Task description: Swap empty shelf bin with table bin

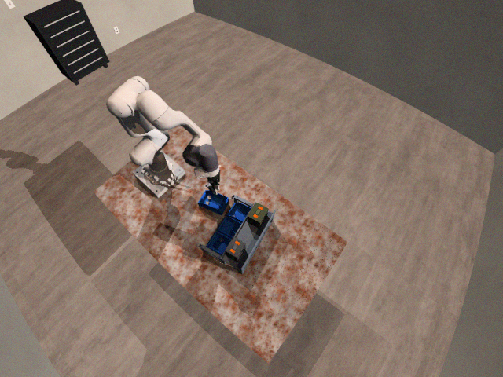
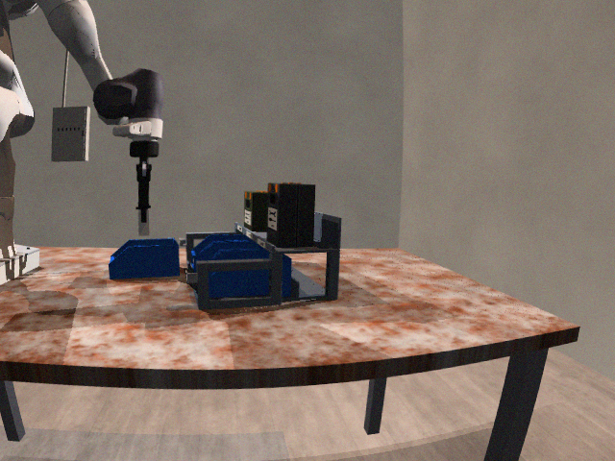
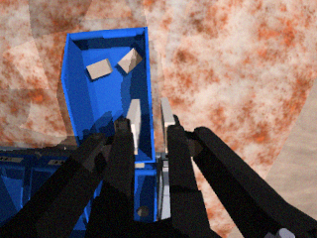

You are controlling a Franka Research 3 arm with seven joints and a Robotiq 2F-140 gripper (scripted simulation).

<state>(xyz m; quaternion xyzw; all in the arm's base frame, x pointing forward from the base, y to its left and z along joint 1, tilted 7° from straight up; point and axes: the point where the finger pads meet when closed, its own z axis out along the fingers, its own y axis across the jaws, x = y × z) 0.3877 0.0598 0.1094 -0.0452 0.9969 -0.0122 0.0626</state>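
Rust-mottled table (image 2: 397, 307) carries everything, and places below are given from the shelf (image 2: 272, 282), a dark grey frame standing on it. The arm (image 1: 154, 109) rises from a base plate (image 1: 140, 178) well apart from the shelf, on the side the shelf's open fronts face, and reaches toward it. On the shelf's upper board stand two dark boxes (image 1: 257, 212) with orange marks, one at each end. Below and in front of them three blue bins sit side by side in the shelf's front row: the one at the far end (image 1: 218, 241) shows a small grey part, while the contents of the middle bin (image 1: 229, 226) and the near one (image 1: 240, 210) cannot be made out. Just beside the far end of that row, on the table itself, stands the loose bin (image 1: 212, 202), also blue, close to the shelf frame; whether they touch cannot be told. It holds two pale blocks (image 3: 114, 65) lying near one end wall. The claw (image 2: 142, 226) hangs straight down above this bin's side wall, a little above the rim and touching nothing. Its jaws stand narrow and empty, one pale fingertip (image 3: 134, 118) over the bin's inside and the other over the table outside the wall.
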